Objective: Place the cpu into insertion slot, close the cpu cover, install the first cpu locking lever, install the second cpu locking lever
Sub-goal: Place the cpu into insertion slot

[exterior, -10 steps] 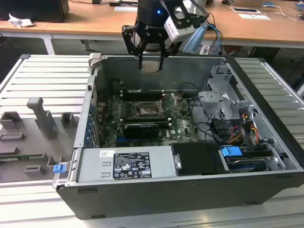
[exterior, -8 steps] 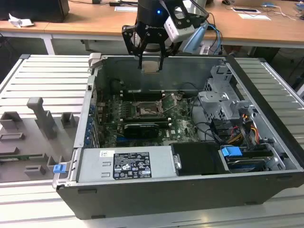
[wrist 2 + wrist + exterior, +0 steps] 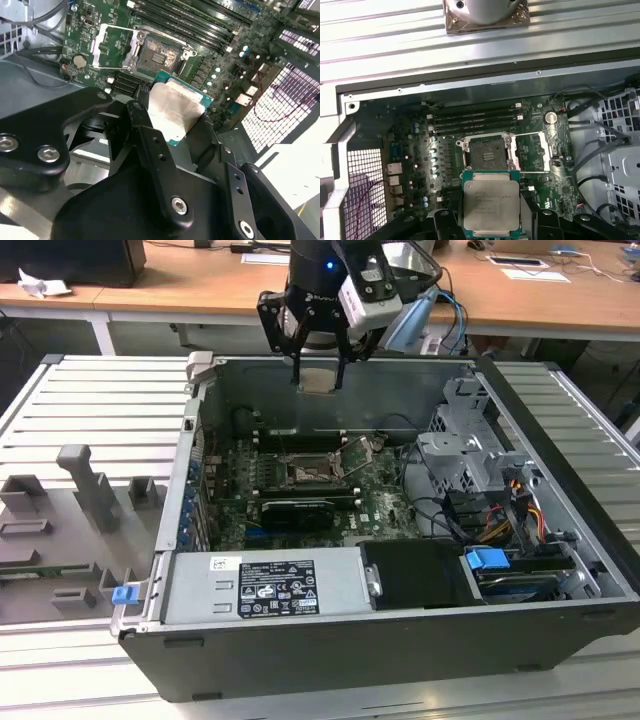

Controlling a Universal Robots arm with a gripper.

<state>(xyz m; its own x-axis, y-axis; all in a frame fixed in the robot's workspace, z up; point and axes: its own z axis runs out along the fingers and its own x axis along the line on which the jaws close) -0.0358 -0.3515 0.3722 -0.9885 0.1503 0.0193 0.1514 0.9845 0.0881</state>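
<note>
Fingers [image 3: 297, 368] are clamped on opposite edges of the cpu [image 3: 320, 379], high over the far edge of the open computer case [image 3: 400, 650]. Down on the green board the insertion slot [image 3: 486, 152] lies bare, the cpu cover [image 3: 532, 150] swung open beside it. To do this well, I'd say: square the chip to the socket rim, keep it level, descend straight, and no sliding across those pins.

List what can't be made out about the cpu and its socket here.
1. The cpu: its contact side faces away in both wrist views, and the claw grips over two of its edges.
2. The insertion slot: the condition of its pins is too small to judge in the exterior view.
3. The cpu cover: its hinge end is too small to tell in the exterior view.
</note>
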